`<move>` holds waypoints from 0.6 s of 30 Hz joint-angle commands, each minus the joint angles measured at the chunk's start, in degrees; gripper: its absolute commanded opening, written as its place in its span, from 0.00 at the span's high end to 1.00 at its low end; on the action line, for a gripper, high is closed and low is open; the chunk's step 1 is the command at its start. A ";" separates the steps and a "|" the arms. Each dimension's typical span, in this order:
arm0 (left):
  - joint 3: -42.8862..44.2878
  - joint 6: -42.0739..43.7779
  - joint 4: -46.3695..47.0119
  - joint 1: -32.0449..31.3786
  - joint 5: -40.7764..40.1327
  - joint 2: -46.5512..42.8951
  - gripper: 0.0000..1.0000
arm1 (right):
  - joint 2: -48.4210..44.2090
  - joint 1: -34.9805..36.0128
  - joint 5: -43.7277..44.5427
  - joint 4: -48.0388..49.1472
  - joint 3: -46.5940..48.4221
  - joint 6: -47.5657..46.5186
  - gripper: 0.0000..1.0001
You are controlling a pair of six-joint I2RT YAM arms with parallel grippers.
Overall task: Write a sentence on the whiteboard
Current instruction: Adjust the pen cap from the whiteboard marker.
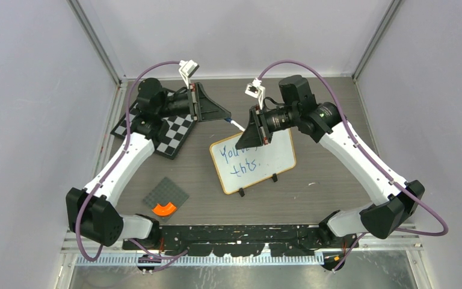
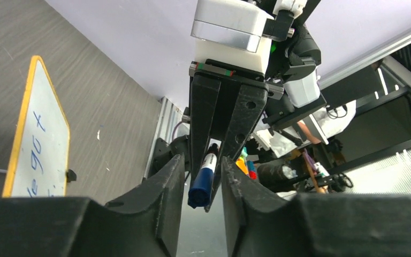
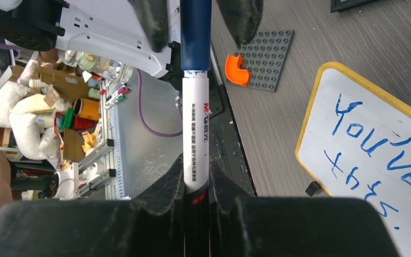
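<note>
The whiteboard (image 1: 252, 159) stands mid-table, wooden-framed, with blue handwriting on it; it also shows as the whiteboard (image 2: 37, 144) and the whiteboard (image 3: 374, 150). My right gripper (image 1: 248, 133) is shut on a white marker (image 3: 196, 134), and the marker's blue cap (image 2: 200, 187) points at the left arm. My left gripper (image 2: 202, 159) stands just behind the board with one finger on each side of that cap. A narrow gap shows on both sides of the cap, so it is open. The same left gripper (image 3: 199, 40) appears at the top of the right wrist view.
A black-and-white chessboard (image 1: 174, 129) lies at the back left under the left arm. A grey studded baseplate (image 1: 166, 195) with an orange curved piece (image 1: 164, 209) sits near the front left. Grey walls enclose the table.
</note>
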 commanded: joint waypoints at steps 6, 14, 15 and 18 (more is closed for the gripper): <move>-0.58 0.64 3.15 -1.57 1.16 -0.48 0.97 | 0.29 0.05 -1.15 5.10 0.68 3.36 1.00; -2.19 -0.44 5.01 -3.24 0.20 -0.17 1.00 | 1.41 0.52 -2.16 6.84 2.30 4.10 1.00; -2.34 -0.45 5.09 -3.73 0.27 -0.01 1.00 | 1.56 0.79 -2.12 6.91 2.50 4.02 1.00; -2.57 -0.30 5.05 -5.13 0.32 0.69 1.00 | 2.23 1.78 -1.88 6.87 3.15 3.74 1.00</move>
